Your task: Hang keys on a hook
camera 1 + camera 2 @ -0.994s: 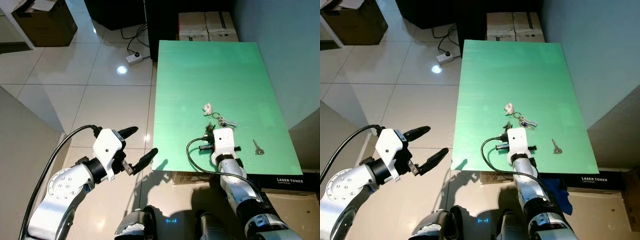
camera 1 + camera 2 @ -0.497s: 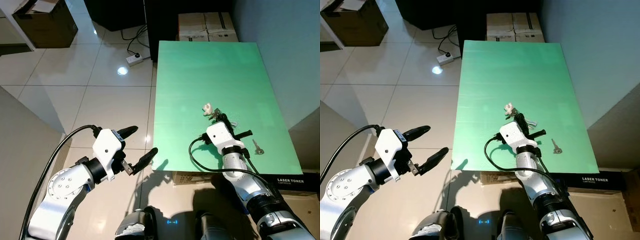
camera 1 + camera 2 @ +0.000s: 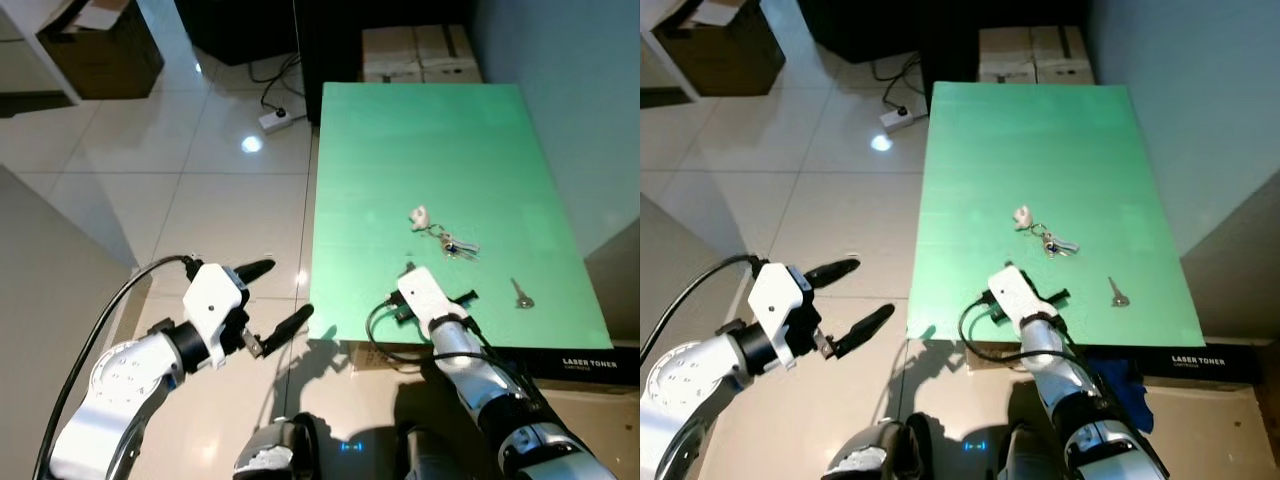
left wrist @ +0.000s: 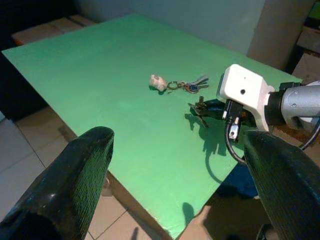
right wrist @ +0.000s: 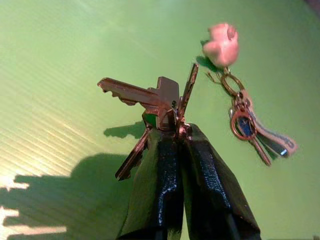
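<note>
Half a second back the right gripper (image 5: 176, 131) was stretched forward right beside the pink-charm key ring; it has since drawn back toward the near edge of the green table (image 3: 430, 150), with a bunch of keys (image 5: 150, 107) in it. Under it and running far ahead lies the green table, ribbed like corrugated sheet, with tiled floor (image 3: 200, 180) off to its left. Beyond the table's far end, well ahead of the gripper, stand taped cardboard boxes (image 3: 420, 52), and another brown box (image 3: 105, 45) sits far off to the left. Down by the near right corner, below the table edge, a dark carton reads "LASER TONER" (image 3: 593, 363). The left gripper (image 3: 275, 300) hangs over the floor, left of the table, its two black fingers spread wide apart around nothing. The right gripper's fingers are pressed together on the ring of the bunch of keys: coppery-brass keys fanned out above the fingertips, one long toothed blade pointing sideways, lifted clear so their shadow falls on the green. Just ahead of that bunch lies the pink-charm key ring (image 3: 440, 232), a small pale pink charm linked to silver keys and a blue tag. Off to the gripper's right lies a single silver key (image 3: 519, 293).
</note>
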You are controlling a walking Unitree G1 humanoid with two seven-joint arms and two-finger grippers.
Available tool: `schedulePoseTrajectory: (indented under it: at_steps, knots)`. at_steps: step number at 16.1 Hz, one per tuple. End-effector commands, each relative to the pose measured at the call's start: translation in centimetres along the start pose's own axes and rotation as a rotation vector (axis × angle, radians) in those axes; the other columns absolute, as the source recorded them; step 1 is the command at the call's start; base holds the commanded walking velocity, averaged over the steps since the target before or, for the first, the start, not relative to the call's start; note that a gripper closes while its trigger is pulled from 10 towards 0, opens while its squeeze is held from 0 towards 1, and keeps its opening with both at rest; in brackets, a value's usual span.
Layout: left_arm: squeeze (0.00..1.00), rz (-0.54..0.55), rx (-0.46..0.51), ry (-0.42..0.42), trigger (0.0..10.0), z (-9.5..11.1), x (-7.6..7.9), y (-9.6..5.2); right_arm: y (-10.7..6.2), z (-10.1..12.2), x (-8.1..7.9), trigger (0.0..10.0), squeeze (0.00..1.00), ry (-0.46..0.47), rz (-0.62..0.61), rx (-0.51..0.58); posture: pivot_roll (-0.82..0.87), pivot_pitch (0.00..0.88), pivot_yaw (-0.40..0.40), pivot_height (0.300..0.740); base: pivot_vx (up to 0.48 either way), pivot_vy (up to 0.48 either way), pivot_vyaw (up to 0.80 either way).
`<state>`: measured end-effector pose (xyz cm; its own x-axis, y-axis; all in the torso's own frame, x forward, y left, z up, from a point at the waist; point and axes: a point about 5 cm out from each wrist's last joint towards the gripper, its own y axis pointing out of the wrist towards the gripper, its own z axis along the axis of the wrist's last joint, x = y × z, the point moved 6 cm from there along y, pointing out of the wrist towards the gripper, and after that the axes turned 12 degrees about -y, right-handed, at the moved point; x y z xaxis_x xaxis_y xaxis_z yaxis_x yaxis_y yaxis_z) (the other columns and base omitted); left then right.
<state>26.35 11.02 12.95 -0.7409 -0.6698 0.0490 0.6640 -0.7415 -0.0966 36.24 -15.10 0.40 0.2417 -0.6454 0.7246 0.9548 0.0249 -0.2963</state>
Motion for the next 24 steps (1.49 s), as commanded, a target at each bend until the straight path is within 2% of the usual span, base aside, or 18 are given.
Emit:
schedulePoseTrajectory:
  at_steps: [1, 7, 8, 9, 17, 20, 21, 22, 24]
  knots:
    - [0.0, -0.015, -0.008, 0.005, 10.0, 0.1, 0.3, -0.4, -0.1, -0.5, 0.3, 10.0, 0.0, 0.007, -0.01, -0.026, 0.06, 0.23, 0.137, 0.74, 0.0, 0.0, 0.0]
    - [0.0, -0.022, -0.013, 0.001, 10.0, 0.3, 0.4, -0.3, 0.2, -0.6, 1.0, 10.0, 0.02, -0.019, -0.03, -0.045, 0.06, 0.24, 0.147, 0.74, 0.0, 0.0, 0.0]
    - [0.0, -0.024, -0.012, 0.001, 10.0, 0.3, 0.5, -0.3, 0.2, -0.4, 1.1, 10.0, 0.48, 0.004, -0.039, -0.032, 0.06, 0.242, 0.147, 0.74, 0.0, 0.0, 0.0]
    - [0.0, -0.027, -0.011, 0.001, 10.0, 0.4, 0.5, -0.3, 0.1, -0.2, 1.4, 10.0, 1.0, 0.011, -0.057, -0.025, 0.06, 0.242, 0.148, 0.74, 0.0, 0.0, 0.0]
    - [0.0, -0.034, -0.013, -0.001, 10.0, 0.7, 0.6, -0.1, -0.1, 0.5, 1.4, 10.0, 1.0, 0.041, -0.073, -0.004, 0.06, 0.243, 0.148, 0.74, 0.0, 0.0, 0.0]
    - [0.0, -0.03, -0.014, 0.0, 10.0, 0.7, 0.5, -0.2, -0.7, 2.9, -1.6, 10.0, 1.0, 0.105, 0.038, 0.11, 0.07, 0.245, 0.147, 0.74, 0.0, 0.0, 0.0]
    - [0.0, -0.029, -0.014, 0.0, 10.0, 0.7, 0.4, -0.2, -0.9, 3.1, -1.9, 10.0, 1.0, 0.113, 0.045, 0.119, 0.07, 0.245, 0.147, 0.74, 0.0, 0.0, 0.0]
    - [0.0, -0.028, -0.015, 0.001, 10.0, 0.7, 0.4, -0.3, -1.0, 3.0, -1.8, 10.0, 1.0, 0.111, 0.022, 0.112, 0.07, 0.244, 0.147, 0.74, 0.0, 0.0, 0.0]
    - [0.0, -0.027, -0.017, 0.002, 10.0, 0.8, 0.3, -0.4, -1.0, 2.6, 0.1, 10.0, 1.0, 0.145, -0.086, 0.098, 0.07, 0.244, 0.15, 0.74, 0.0, 0.0, 0.0]
